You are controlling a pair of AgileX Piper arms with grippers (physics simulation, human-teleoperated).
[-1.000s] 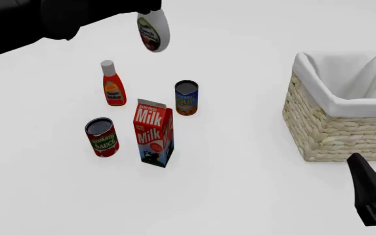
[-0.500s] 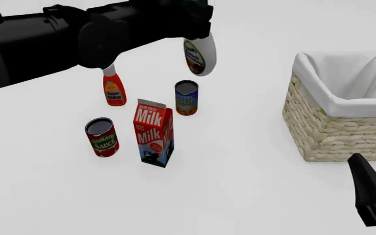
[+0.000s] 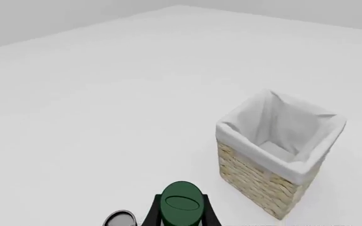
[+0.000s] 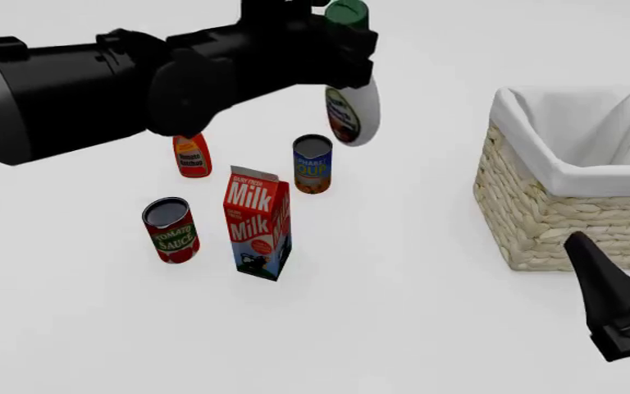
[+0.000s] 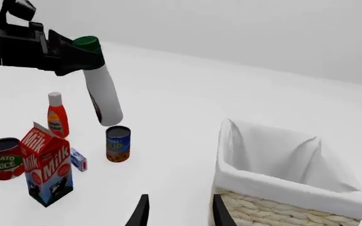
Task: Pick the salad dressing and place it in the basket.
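We see our left arm (image 4: 85, 90) as glossy black, thick rounded housings; our right hand (image 4: 616, 308) ends in matte black wedge-shaped fingers (image 5: 142, 212).

Bare worktop (image 4: 413, 246) lies between soup can (image 4: 312, 164) and basket (image 4: 561, 222). Basket mouth open, unobstructed. Right claw (image 4: 622, 316) sits low near basket's near wall.
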